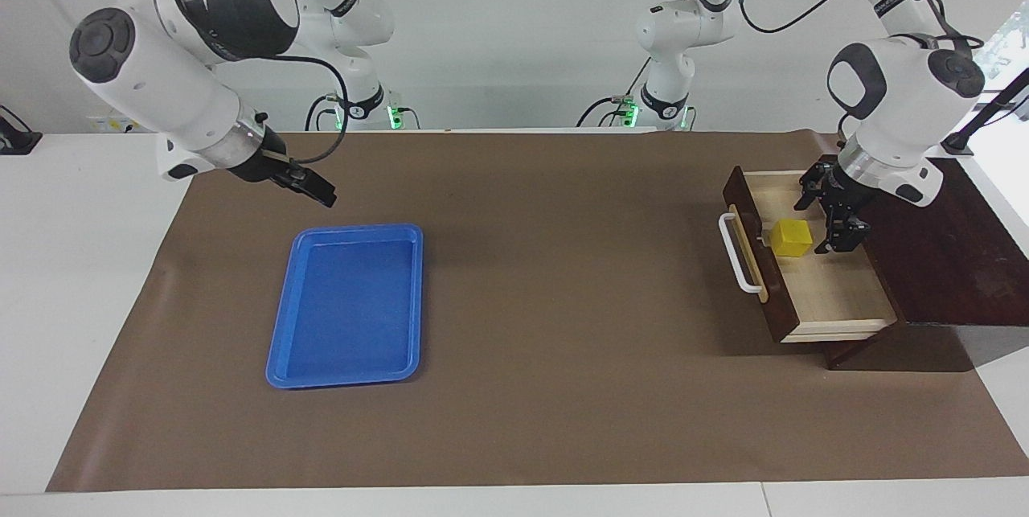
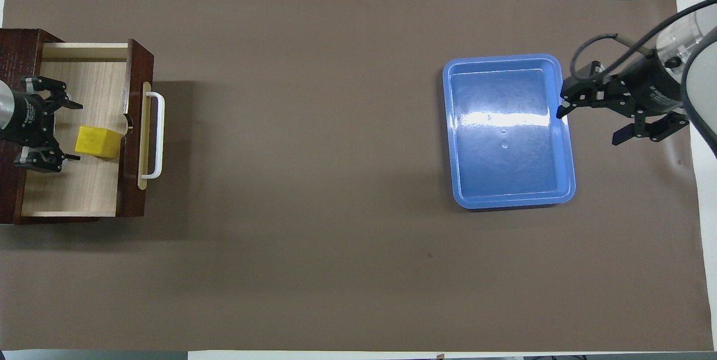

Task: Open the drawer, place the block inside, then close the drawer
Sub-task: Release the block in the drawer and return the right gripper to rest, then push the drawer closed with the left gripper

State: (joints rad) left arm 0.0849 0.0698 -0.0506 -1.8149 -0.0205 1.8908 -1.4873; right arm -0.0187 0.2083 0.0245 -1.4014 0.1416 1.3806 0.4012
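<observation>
The drawer [image 1: 840, 292] of the dark brown box stands pulled out, with its white bar handle [image 1: 735, 253] toward the table's middle; it also shows in the overhead view [image 2: 78, 189]. The yellow block [image 1: 791, 237] lies on the drawer's pale floor just inside the front panel, and the overhead view [image 2: 98, 142] shows it free. My left gripper [image 1: 820, 221] is open and empty over the drawer, beside the block on the box's side [image 2: 71, 131]. My right gripper [image 1: 318, 190] is open and empty in the air beside the blue tray, toward the right arm's end [image 2: 588, 126].
The flat blue tray [image 1: 351, 379] lies empty on the brown mat toward the right arm's end [image 2: 507, 201]. The dark box top [image 1: 949, 260] is just under the left arm's wrist. The brown mat [image 1: 563, 300] covers the middle of the table.
</observation>
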